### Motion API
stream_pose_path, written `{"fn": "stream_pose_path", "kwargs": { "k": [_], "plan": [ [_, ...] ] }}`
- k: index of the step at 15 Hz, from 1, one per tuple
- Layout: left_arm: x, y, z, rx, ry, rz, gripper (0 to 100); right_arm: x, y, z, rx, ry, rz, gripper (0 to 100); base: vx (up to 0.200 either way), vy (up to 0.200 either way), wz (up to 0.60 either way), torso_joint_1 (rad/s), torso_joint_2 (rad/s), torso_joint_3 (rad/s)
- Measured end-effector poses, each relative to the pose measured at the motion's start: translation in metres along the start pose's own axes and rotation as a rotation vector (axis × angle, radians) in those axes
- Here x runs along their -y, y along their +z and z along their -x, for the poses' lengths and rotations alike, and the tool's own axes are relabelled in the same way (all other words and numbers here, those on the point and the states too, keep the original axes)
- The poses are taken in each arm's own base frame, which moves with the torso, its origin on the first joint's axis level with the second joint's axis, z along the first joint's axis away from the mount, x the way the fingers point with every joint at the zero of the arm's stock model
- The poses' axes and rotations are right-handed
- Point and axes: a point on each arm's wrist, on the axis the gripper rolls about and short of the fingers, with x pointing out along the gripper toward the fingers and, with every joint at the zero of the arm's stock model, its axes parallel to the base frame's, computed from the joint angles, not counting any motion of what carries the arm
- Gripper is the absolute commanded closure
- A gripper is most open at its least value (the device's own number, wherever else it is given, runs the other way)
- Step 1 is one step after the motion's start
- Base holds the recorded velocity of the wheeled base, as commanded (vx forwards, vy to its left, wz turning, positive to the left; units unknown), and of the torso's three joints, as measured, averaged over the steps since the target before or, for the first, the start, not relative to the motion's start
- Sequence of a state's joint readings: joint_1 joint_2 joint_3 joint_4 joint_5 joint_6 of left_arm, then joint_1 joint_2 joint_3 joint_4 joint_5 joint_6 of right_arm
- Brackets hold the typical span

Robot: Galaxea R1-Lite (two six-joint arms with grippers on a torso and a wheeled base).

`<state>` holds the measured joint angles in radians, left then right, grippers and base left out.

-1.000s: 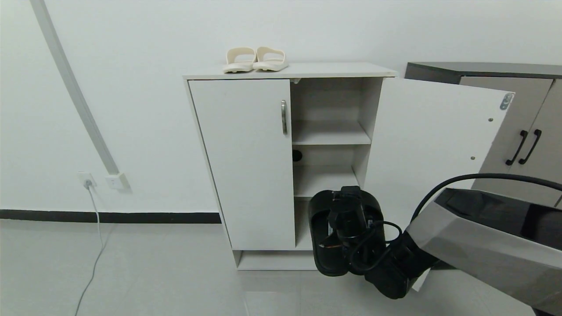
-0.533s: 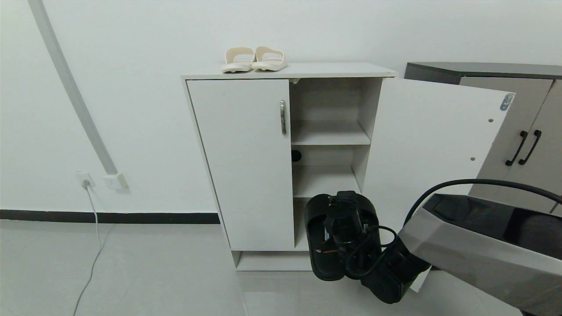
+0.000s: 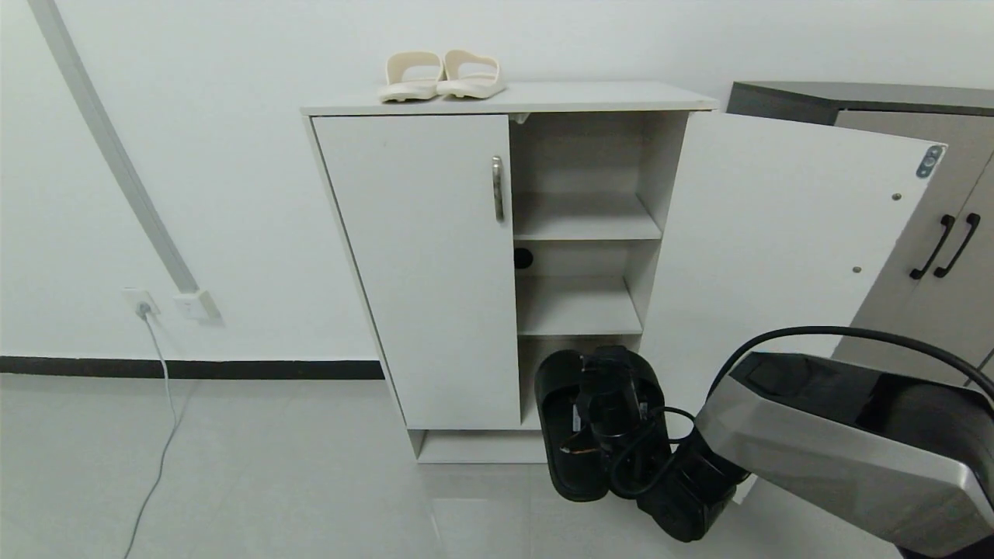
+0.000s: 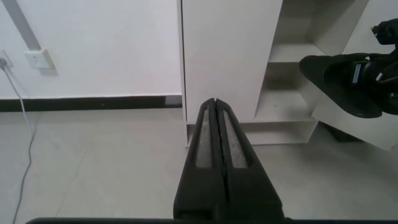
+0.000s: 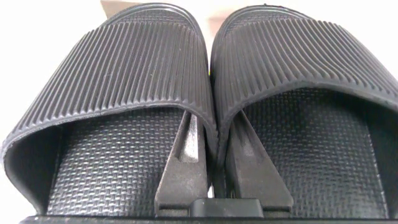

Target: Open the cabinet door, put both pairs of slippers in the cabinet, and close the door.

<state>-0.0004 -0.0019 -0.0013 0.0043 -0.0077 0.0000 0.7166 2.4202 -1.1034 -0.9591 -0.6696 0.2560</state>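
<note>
The right claw (image 5: pixel 214 165) grasps the black slippers (image 3: pixel 561 423) by their touching inner walls, so both can enter the cabinet (image 3: pixel 419 272) just ahead; the left claw (image 4: pixel 214 111) is clenched, empty.

No txt, nos. or signs I can read anywhere. One small pale label (image 3: pixel 578 420) sits at the black slippers (image 3: pixel 561 404) pinched in my right claw (image 5: pixel 214 158); print too tiny to read.
</note>
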Motion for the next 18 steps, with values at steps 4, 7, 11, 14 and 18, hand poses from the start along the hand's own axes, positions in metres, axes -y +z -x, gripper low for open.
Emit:
{"fn": "stream_pose_path", "kwargs": {
  "k": [4,7,11,14,18],
  "plan": [
    [0.0,0.0,0.0,0.0,0.0,0.0,100,0.001,-0.001,-0.002,-0.006,0.01,0.002,100,0.0,0.0,0.0,0.006,0.0,-0.198],
    [0.0,0.0,0.0,0.0,0.0,0.0,100,0.002,-0.004,-0.004,-0.011,0.005,0.004,100,0.0,0.0,0.0,0.002,0.0,-0.204],
    [0.0,0.0,0.0,0.0,0.002,0.001,100,0.002,-0.008,-0.008,0.006,0.01,-0.01,100,0.0,0.0,0.0,0.003,0.0,-0.114],
    [0.0,0.0,0.0,0.001,0.001,0.001,100,0.002,0.001,-0.01,0.112,0.02,-0.047,100,0.0,0.0,0.0,0.0,0.0,0.0],
    [0.0,0.0,0.0,0.001,0.002,0.001,100,0.007,0.005,-0.011,0.219,0.015,0.002,100,0.0,0.0,0.0,0.0,0.0,0.0]
  ]
}}
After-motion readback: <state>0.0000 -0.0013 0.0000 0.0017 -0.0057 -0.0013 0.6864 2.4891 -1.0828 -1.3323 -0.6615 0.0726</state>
